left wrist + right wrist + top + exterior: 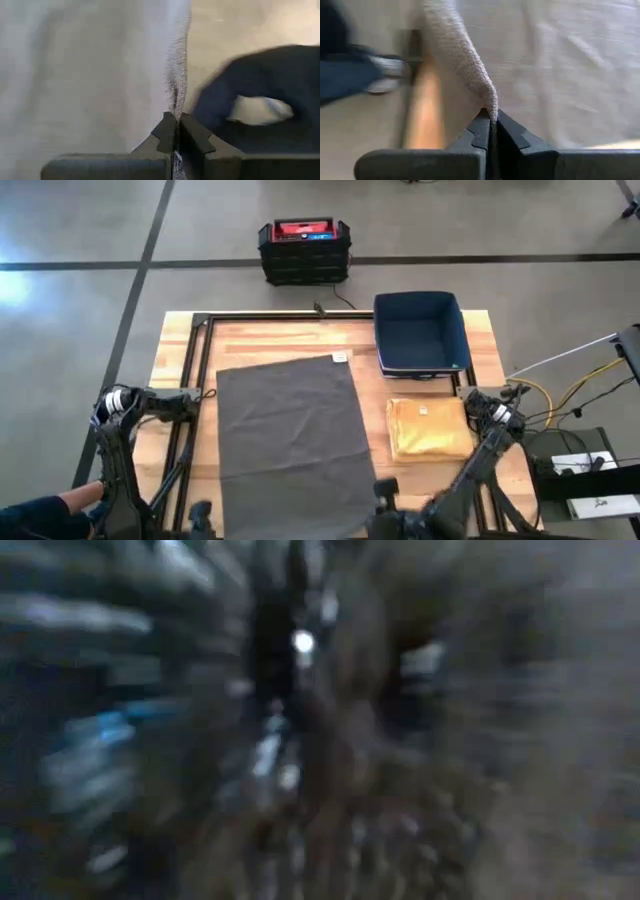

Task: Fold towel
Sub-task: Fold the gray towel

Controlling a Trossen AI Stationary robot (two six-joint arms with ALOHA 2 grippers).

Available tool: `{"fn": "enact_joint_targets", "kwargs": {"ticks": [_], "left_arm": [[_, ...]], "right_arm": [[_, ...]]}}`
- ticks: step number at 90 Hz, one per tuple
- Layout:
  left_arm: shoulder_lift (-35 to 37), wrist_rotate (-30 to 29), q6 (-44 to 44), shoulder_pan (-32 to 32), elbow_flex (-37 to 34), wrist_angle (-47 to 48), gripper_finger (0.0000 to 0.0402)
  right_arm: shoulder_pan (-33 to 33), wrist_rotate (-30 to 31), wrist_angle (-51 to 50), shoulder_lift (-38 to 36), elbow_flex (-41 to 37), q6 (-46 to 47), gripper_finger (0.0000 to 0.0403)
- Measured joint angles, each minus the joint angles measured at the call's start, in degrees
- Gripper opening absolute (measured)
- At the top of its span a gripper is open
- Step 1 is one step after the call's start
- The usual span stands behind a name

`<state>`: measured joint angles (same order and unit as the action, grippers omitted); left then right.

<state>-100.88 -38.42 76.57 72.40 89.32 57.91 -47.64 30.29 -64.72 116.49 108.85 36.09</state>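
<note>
A dark grey towel lies spread over the middle of the wooden table, its far edge with a small white tag flat on the wood. My left gripper is at the towel's near left corner and my right gripper at its near right corner. Each is shut on the cloth, as the left wrist view and the right wrist view show. The low view is a dark blur and shows nothing I can name. My left gripper pinches the towel's near edge at the left corner between its two fingers. The edge runs straight away from the fingertips. One layer or several, I cannot tell. My right gripper pinches the towel's near edge at the right corner between its two fingers. The cloth curls over into a rounded ridge just beyond the fingertips. The rest of the towel spreads away over the table.
A dark blue bin stands at the far right of the table, and a folded yellow cloth lies in front of it, right of the towel. Black frame rails run along the table's left side. A black and red crate sits on the floor beyond.
</note>
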Motion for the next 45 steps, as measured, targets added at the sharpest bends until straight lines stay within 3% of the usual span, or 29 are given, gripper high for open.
{"fn": "enact_joint_targets", "kwargs": {"ticks": [15,26,45], "left_arm": [[2.81,-1.31,6.23,-4.32,-0.24,19.61,0.0],[3.97,-1.11,11.9,-6.57,-2.09,30.91,0.0],[10.01,-1.08,14.37,-10.8,-12.64,31.63,0.0]], "right_arm": [[7.4,3.22,-11.25,-0.09,-0.86,4.06,0.0],[12.62,6.74,-13.91,-0.13,-2.79,4.18,0.0],[22.54,9.93,-13.86,-0.35,-5.08,1.16,0.0]]}}
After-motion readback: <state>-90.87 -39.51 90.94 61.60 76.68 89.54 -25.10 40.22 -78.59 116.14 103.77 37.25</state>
